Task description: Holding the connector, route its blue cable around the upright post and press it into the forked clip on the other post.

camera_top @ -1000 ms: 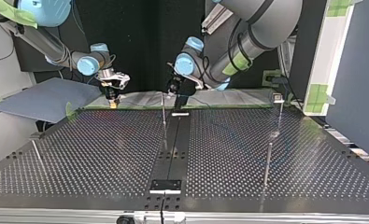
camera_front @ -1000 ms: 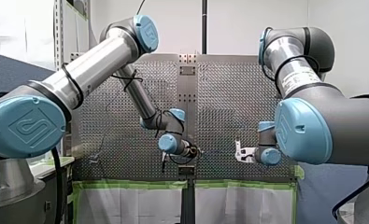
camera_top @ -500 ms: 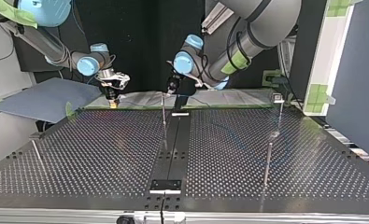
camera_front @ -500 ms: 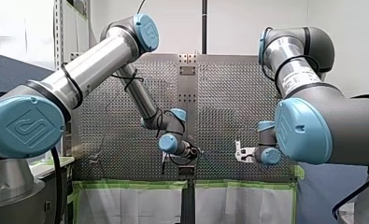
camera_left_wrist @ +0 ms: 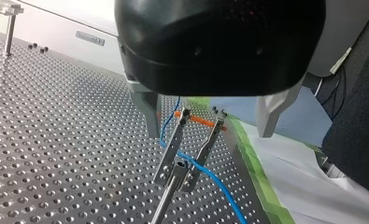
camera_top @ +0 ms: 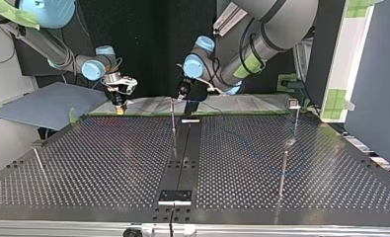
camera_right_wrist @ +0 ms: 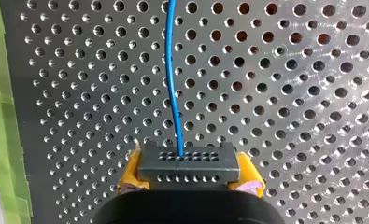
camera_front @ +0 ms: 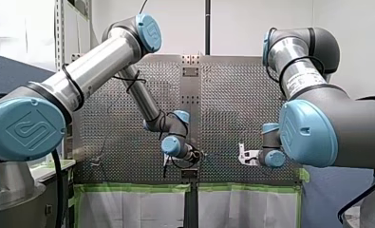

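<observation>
Front view: my left arm bends down over the table (camera_front: pixel 232 99), with the left gripper (camera_front: pixel 195 156) at the centre strip by the edge nearest the arms. The right gripper (camera_front: pixel 242 156) faces it along that edge. Grip detail is unreadable here. Top view: a thin post (camera_top: pixel 173 117) stands just beside the left gripper. Left wrist view: the fingers (camera_left_wrist: pixel 150 116) are released and straddle the forked clip (camera_left_wrist: pixel 184 140); the blue cable (camera_left_wrist: pixel 210 173) passes between its prongs. Right wrist view: the yellow pads (camera_right_wrist: pixel 130 171) are clenched on the dark connector (camera_right_wrist: pixel 189 163).

no legible text; embossed logo on blue joint cap (camera_front: pixel 26 128)
</observation>
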